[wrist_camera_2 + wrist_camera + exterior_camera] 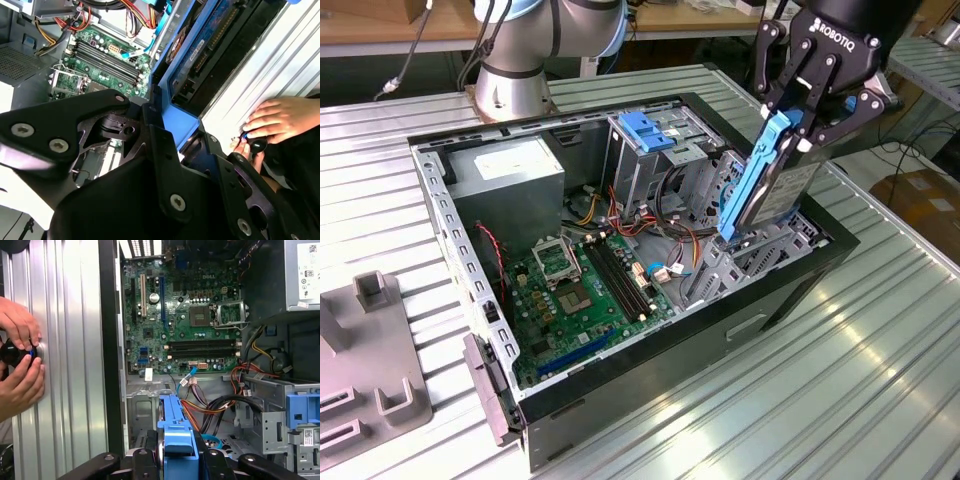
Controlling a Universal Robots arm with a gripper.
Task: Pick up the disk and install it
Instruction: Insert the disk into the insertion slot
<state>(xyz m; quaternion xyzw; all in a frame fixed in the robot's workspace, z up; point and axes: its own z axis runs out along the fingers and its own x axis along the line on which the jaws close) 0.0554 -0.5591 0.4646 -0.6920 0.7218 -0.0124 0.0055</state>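
The gripper (pixel 807 125) is clamping the disk (pixel 778 192) — holding it tilted above the open computer case (pixel 650 372). Someone's hands (pixel 19 385) are pinching a black knob (pixel 11 353) nearby.

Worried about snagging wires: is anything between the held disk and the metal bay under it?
Nothing visible blocks it. The gripper grips the disk, which is tilted with its lower end at the metal bay. The orange and black cables lie beside the bay, toward the motherboard, not under the disk.

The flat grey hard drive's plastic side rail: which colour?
Blue side rail, clearest in the exterior view.
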